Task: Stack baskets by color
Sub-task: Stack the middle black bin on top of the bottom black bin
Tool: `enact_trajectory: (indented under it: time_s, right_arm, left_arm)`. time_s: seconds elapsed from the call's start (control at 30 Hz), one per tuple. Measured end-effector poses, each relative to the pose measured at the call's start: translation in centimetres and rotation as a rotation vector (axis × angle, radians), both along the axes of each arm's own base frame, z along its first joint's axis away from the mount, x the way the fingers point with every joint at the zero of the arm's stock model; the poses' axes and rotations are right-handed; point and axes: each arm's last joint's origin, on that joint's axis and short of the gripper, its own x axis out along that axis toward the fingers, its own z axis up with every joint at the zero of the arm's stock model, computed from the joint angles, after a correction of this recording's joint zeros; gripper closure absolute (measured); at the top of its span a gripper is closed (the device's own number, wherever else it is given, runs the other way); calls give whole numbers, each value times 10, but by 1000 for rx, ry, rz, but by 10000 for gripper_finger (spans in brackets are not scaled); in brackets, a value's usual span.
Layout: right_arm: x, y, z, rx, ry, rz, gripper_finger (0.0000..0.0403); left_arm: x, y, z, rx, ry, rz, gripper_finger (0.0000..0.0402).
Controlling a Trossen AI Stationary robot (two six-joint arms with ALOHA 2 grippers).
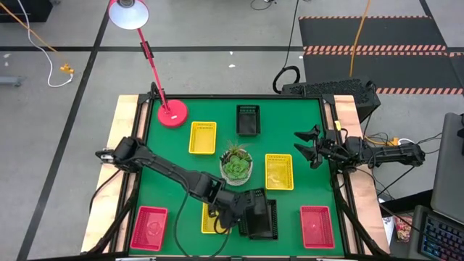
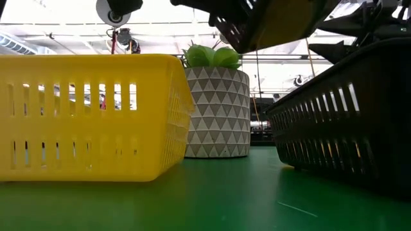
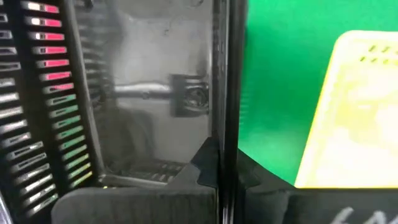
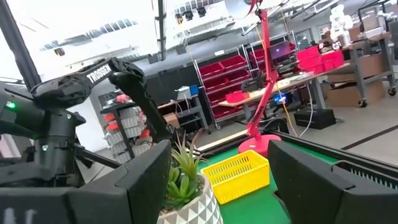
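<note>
My left gripper is near the table's front edge, shut on a black basket. The low view shows that basket tilted in the air above a second black basket, which stands on the table. A yellow basket sits right beside them. Two more yellow baskets, a black one and two red ones lie flat on the green table. My right gripper is open and raised at the table's right edge, touching nothing. My left gripper pinches one side wall of the black basket, with one finger inside the basket and one outside. It comes slanting down from the table's left. The basket is lifted clear and hangs tilted above the other black basket.
A potted succulent stands mid-table between the yellow baskets. A red lamp base sits at the far left corner, its stem leaning out beyond the table. Bare green table lies between the baskets at the far right and at the left.
</note>
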Motion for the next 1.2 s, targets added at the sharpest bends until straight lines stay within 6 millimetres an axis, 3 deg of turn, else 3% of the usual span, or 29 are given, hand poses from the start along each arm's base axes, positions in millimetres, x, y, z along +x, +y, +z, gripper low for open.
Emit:
enact_trajectory:
  time_s: [0.1, 0.33, 0.5, 0.77, 0.93, 1.2]
  right_arm:
    - [0, 0, 0, -1, 1, 0, 140]
    - [0, 0, 0, -6, 1, -8, 140]
    - [0, -1, 2, 1, -17, -33, 140]
    - [0, -2, 2, 6, -20, -56, 140]
    - [0, -2, 1, 40, -17, -47, 140]
    - [2, -1, -1, 100, -6, -31, 140]
  left_arm:
    - [2, 4, 0, 22, -8, -43, 401]
    - [14, 10, -22, 58, 15, -119, 401]
    - [18, 8, -31, 83, 9, -146, 401]
    - [21, 5, -28, 66, -39, -143, 401]
    - [24, -1, -47, 76, 1, -153, 401]
    - [29, -5, -58, 76, -9, -128, 386]
